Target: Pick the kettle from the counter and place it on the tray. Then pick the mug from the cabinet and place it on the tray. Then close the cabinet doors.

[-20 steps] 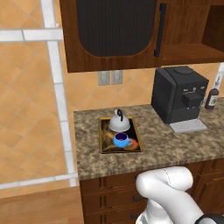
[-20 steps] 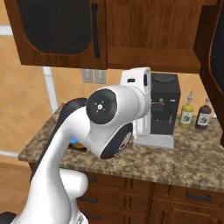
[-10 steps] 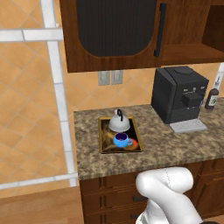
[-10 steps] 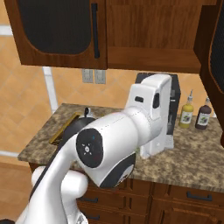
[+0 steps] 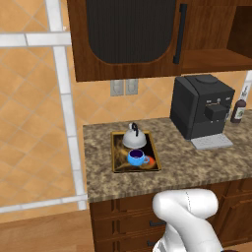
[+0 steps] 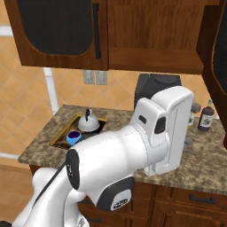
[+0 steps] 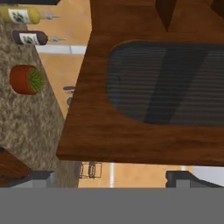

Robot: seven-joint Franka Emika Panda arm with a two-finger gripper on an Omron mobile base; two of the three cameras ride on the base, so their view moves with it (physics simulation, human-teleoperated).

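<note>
White arm (image 6: 133,150) raised, reaching up right; pincer fingertips (image 7: 41,177) apart, holding nothing.

Glossy white robot arm (image 6: 133,150) with dark joint details
Its links are fat, rounded and smooth, like moulded plastic tubes; a round dark grey cap (image 6: 72,168) closes one joint end, a dark band with a small pale mark (image 6: 116,200) rings another, and a small dark rounded inset (image 6: 160,125) sits on the blocky upper link (image 6: 170,128); in the left base view a plain white rounded elbow (image 5: 186,216) shows
</note>
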